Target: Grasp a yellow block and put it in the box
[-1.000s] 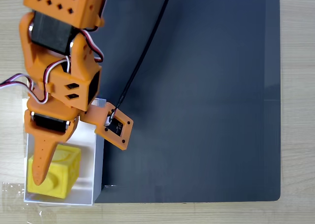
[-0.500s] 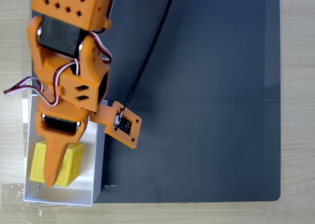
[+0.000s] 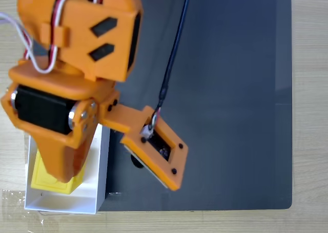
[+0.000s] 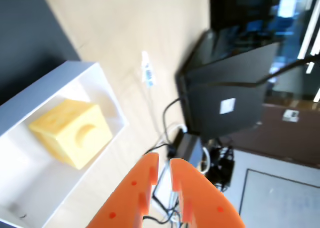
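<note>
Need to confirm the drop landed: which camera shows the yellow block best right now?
The wrist view: the yellow block lies unobstructed inside the box, its top and a side face visible, clear of the gripper. In the fixed view the arm covers most of the block; a yellow strip shows beneath it.

I see even, bright light in the fixed view; the wrist view is soft throughout, with window glare top right.
</note>
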Controlling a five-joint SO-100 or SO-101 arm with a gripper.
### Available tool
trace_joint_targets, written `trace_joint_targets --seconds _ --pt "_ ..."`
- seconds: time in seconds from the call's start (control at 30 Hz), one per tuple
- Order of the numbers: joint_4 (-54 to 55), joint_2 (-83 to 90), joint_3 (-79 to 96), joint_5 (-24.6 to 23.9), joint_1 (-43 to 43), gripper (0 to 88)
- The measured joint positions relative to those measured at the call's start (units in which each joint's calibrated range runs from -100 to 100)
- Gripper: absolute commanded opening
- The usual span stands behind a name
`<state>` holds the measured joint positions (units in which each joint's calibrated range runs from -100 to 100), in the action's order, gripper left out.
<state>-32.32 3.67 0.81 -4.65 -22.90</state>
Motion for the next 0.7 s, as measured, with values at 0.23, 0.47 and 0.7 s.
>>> trace_joint_targets --seconds 0.23,0.47,0.7 --pt "-3.3 21.5 6.2 -0.9 5.8 2.3" --pt "-9.9 46.1 23.0 -0.9 12.5 2.4" --pt "-19.7 73.7 50.3 4.6 16.6 1.8"
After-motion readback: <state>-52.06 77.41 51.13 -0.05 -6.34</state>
